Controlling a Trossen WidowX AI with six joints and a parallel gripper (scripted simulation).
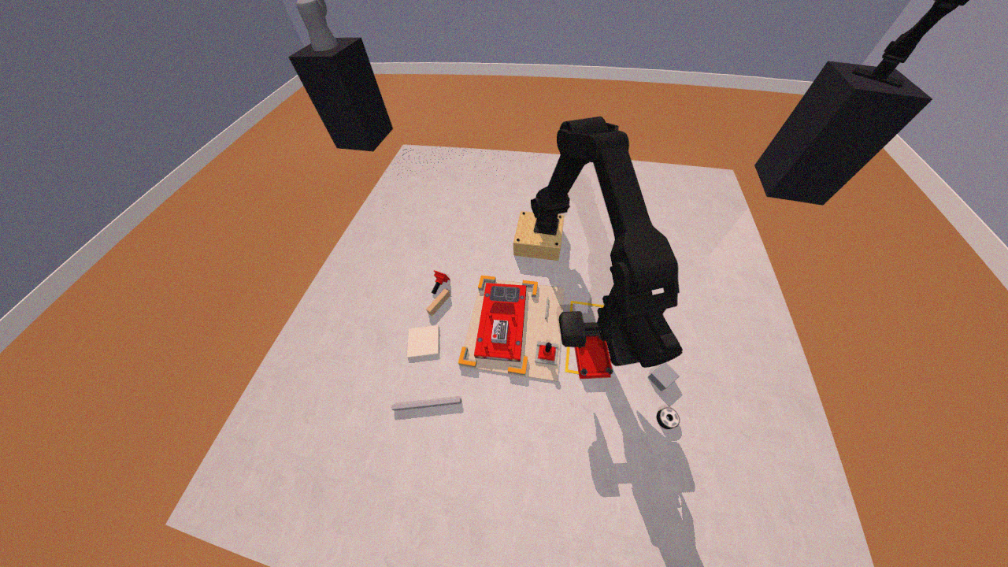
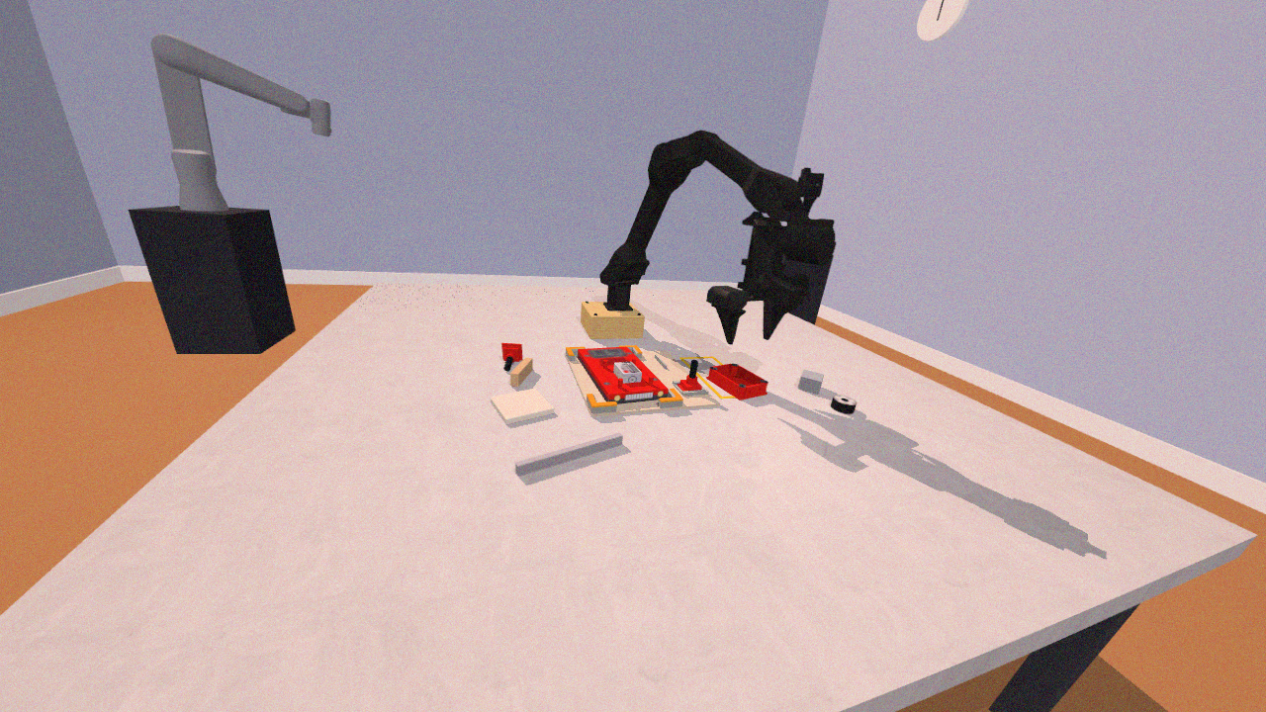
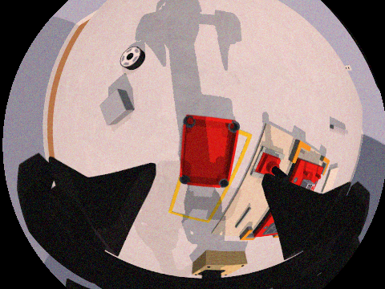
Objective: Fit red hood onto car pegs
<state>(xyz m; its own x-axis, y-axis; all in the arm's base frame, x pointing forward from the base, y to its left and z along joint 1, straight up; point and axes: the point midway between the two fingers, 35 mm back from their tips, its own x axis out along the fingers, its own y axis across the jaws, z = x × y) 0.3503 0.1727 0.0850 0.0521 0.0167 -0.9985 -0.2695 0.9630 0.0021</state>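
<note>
The red hood (image 1: 593, 357) (image 2: 737, 381) (image 3: 206, 150) lies on the table with its hollow side and dark corner bosses up, partly across the yellow outline. My gripper (image 2: 749, 340) (image 3: 212, 176) is open and empty above the hood, its fingers clear of it on both sides. In the top view the arm hides part of the hood. The red chassis (image 1: 513, 339) (image 2: 597, 372) sits in the jig (image 1: 465, 361) (image 2: 601, 404) with the grey engine block (image 1: 499, 331) (image 2: 627, 372) on its deck. The pegs are too small to make out clearly.
A red piece with a black upright stem (image 1: 546, 352) (image 2: 690, 383) stands between chassis and hood. A grey block (image 1: 663, 376) (image 3: 116, 106) and a wheel (image 1: 668, 417) (image 2: 844, 403) lie beyond the hood. A cream slab (image 1: 423, 342) and a grey bar (image 1: 426, 404) lie on the chassis's other side.
</note>
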